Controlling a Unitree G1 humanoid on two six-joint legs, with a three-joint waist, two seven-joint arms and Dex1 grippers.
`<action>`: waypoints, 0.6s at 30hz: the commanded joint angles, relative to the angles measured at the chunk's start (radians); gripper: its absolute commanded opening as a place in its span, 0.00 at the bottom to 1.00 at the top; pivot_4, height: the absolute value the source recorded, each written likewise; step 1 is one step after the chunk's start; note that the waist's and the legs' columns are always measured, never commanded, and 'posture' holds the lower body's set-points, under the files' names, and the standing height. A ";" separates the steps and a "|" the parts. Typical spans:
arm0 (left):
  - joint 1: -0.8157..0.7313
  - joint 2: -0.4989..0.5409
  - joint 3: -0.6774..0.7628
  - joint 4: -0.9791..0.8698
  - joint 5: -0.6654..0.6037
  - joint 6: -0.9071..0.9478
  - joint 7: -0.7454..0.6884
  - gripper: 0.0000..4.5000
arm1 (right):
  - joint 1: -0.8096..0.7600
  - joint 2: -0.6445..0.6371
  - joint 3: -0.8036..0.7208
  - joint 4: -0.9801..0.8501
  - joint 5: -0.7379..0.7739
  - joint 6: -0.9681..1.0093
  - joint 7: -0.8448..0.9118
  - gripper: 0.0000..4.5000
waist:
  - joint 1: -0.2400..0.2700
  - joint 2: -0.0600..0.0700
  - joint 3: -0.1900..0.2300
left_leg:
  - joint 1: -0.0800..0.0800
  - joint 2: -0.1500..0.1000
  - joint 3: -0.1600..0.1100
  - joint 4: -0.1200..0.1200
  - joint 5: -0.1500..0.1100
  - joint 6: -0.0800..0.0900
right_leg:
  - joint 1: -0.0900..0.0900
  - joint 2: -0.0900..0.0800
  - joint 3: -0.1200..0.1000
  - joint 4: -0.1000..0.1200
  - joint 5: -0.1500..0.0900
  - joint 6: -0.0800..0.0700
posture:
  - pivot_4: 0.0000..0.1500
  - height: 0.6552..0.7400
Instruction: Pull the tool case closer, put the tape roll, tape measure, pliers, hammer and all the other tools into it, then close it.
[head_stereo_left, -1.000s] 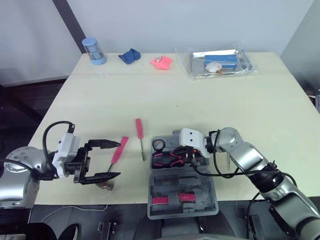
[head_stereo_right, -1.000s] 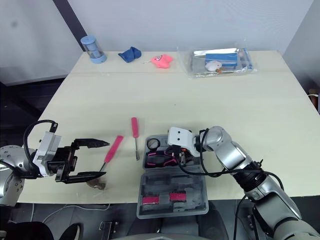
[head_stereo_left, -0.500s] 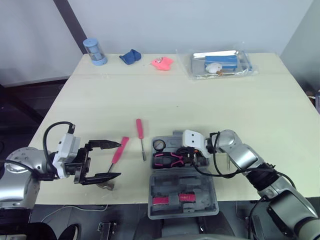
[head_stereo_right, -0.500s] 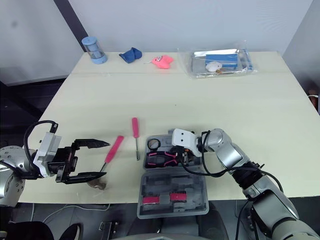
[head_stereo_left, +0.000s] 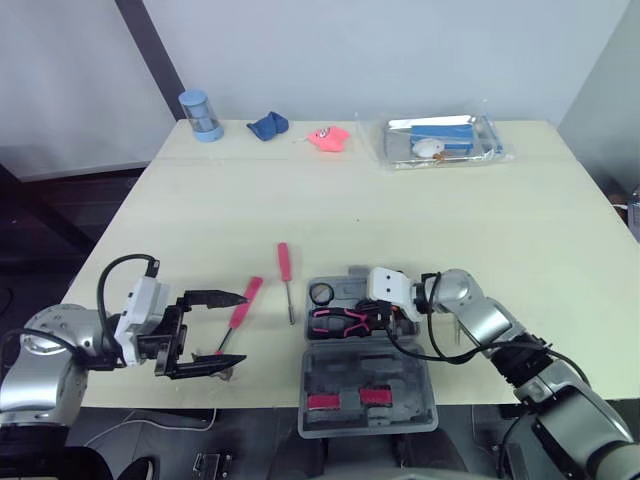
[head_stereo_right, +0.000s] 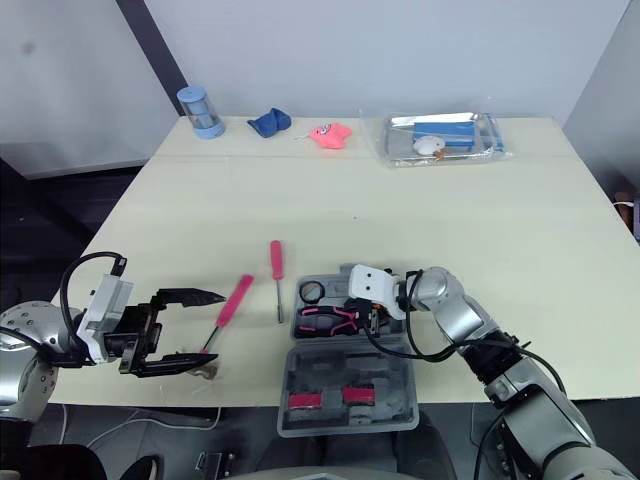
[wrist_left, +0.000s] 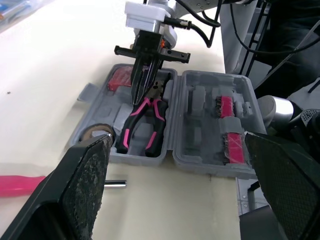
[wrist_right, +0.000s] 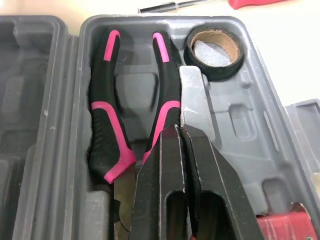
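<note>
Right wrist view has the right gripper (wrist_right: 181, 131) with its two fingers pressed together and nothing between them, poised low over the joint of the pliers (wrist_right: 107, 115). The pliers lie in their recess in the open tool case (head_stereo_left: 365, 365), with the tape roll (wrist_right: 216, 72) seated in the pocket beside their handles.

The case sits at the near edge of the table (head_stereo_left: 400, 200), and its nearer half seems to partly overhang that edge. A firm downward press from the closed fingers could rock it or tip it off. If the pliers are not fully bedded, the case may also jam when shut.

The left gripper (head_stereo_left: 238, 330) holds its fingers wide apart high above the pink hammer (head_stereo_left: 250, 290), with the red screwdriver (head_stereo_left: 284, 262) just beyond — both out on the table. That thin shaft could roll or slip away as the fingers come together, especially if they meet it off-centre.
</note>
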 joint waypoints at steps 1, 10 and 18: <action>0.009 -0.005 0.004 -0.034 0.012 -0.007 0.004 1.00 | 0.060 -0.015 -0.063 -0.073 0.056 0.011 0.006 0.03 | 0.003 0.001 0.001 | -0.001 0.000 0.000 0.000 0.000 0.000 | 0.000 0.000 0.000 -0.001 0.000 0.000 | 1.00 1.00; 0.008 -0.039 -0.032 -0.016 0.084 -0.010 0.067 1.00 | 0.229 -0.137 -0.276 -0.349 0.253 0.027 0.064 0.03 | 0.008 0.005 0.008 | -0.004 0.000 0.000 -0.001 0.000 0.000 | -0.003 0.000 0.000 -0.001 0.000 0.000 | 1.00 1.00; -0.026 -0.066 -0.064 0.087 0.128 -0.049 0.061 0.52 | 0.411 -0.283 -0.430 -0.361 0.323 -0.026 0.106 0.00 | 0.012 0.005 0.009 | -0.006 0.000 0.000 -0.001 0.000 0.000 | -0.003 0.000 -0.001 -0.003 0.000 0.000 | 1.00 1.00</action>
